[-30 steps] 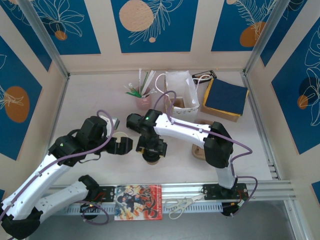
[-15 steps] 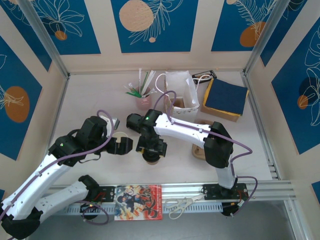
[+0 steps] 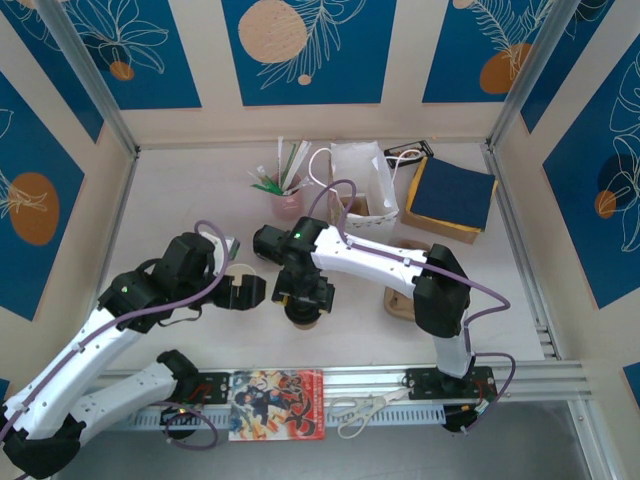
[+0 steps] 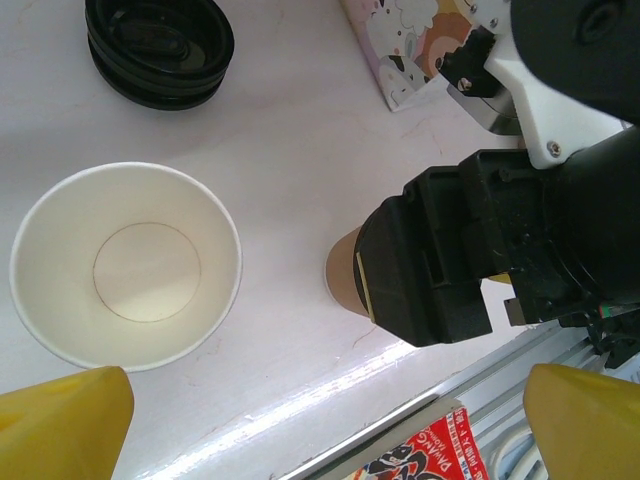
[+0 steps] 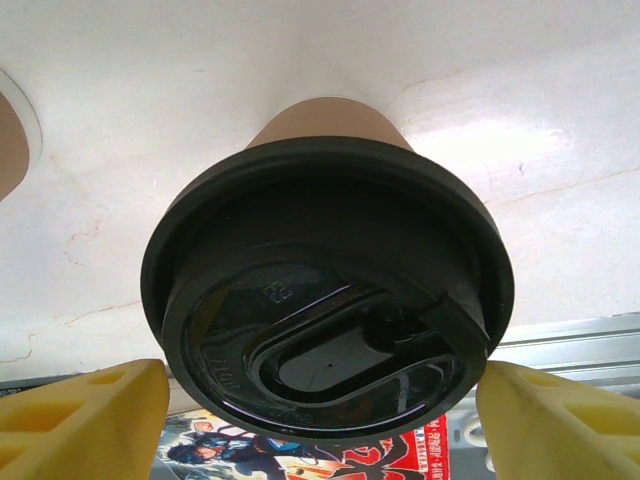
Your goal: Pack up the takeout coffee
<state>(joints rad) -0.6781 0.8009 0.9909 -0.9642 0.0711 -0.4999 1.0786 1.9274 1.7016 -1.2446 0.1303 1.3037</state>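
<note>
Standing near the table's [image 5: 150, 120] front edge, the takeout coffee cup [image 5: 325, 125] is looking light and crushable, thin kraft paper under a glossy, stiffer black lid [image 5: 330, 330], whose rim, probably the safest hold, the right gripper [image 5: 320, 420] is straddling, contact unclear, while the left gripper [image 4: 322, 420] is hanging wide apart.

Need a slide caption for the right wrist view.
Yellow fingers of the right gripper flank the round black plastic lid seated on the kraft-brown paper cup.
</note>
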